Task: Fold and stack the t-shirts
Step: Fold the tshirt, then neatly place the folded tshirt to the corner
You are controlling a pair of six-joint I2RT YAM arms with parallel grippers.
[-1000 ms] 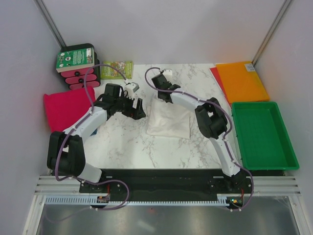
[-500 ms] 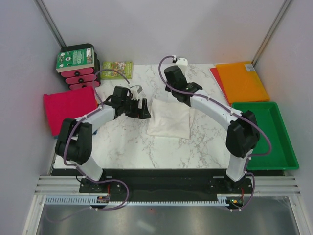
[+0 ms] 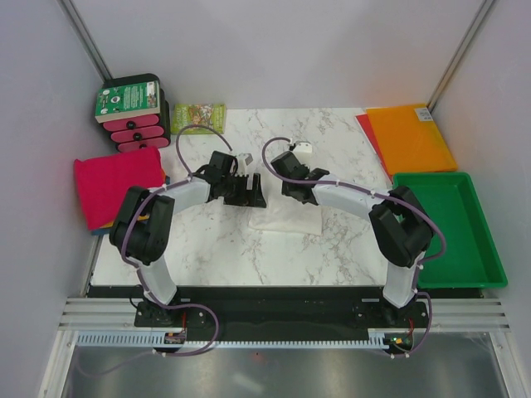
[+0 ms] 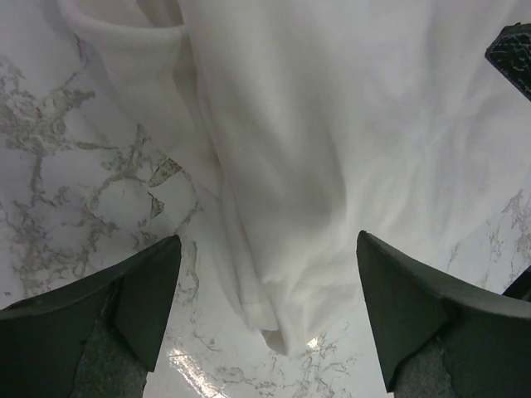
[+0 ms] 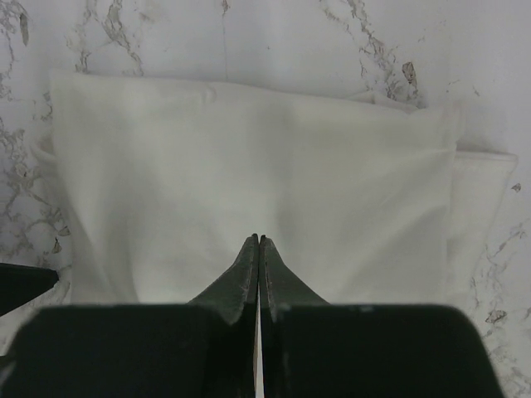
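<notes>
The plain white t-shirt [image 3: 289, 215] lies folded into a rectangle at the middle of the marble table. My left gripper [image 3: 254, 197] is at its left edge; in the left wrist view the gripper [image 4: 267, 240] is open, and a folded corner of the shirt [image 4: 274, 249] lies between the jaws. My right gripper [image 3: 292, 191] is over the shirt's back part. In the right wrist view it [image 5: 258, 240] is shut and empty above the white cloth [image 5: 249, 166]. The folded magenta-pink shirt [image 3: 116, 182] tops a pile at the far left, with orange and blue edges [image 3: 103, 225] beneath it.
A flat orange sheet [image 3: 411, 137] lies at the back right, with a green plastic tray [image 3: 448, 228] in front of it. A black and pink box [image 3: 131, 112] and a green packet [image 3: 197, 116] stand at the back left.
My right gripper has swung from the back of the table down over the white shirt. My left gripper has moved right to the shirt's left edge.
</notes>
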